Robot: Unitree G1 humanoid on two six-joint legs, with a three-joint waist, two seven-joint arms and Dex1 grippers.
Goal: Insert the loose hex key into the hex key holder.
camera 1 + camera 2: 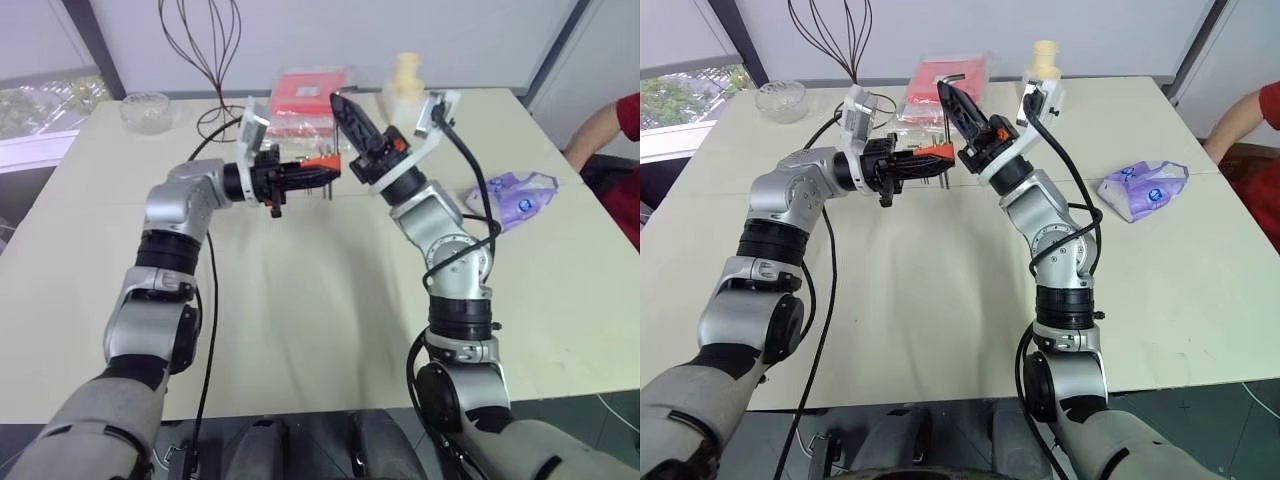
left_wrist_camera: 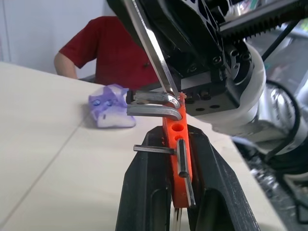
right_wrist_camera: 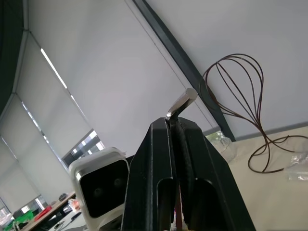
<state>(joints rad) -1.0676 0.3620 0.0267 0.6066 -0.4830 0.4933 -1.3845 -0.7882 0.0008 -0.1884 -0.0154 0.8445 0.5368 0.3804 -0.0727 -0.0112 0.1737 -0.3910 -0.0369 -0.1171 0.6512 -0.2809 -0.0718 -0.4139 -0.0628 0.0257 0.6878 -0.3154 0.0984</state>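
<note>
My left gripper (image 1: 322, 172) is shut on the orange hex key holder (image 2: 176, 159) and holds it level above the far middle of the table, with several grey keys sticking out of it. My right gripper (image 1: 347, 108) is shut on the loose hex key (image 2: 154, 53), just right of the holder and tilted up. In the left wrist view the key's long shiny shaft slants down and its tip rests at the holder's top end, beside the bent keys. Its short bent end (image 3: 183, 102) pokes out past the shut right fingertips.
Behind the grippers lie a red packet in clear plastic (image 1: 310, 95), a cream bottle (image 1: 405, 80), a glass bowl (image 1: 146, 110) and a brown wire frame (image 1: 205, 50). A purple-white pouch (image 1: 515, 195) lies at the right, with a person's red sleeve (image 1: 628, 115) beyond the table (image 1: 300, 320).
</note>
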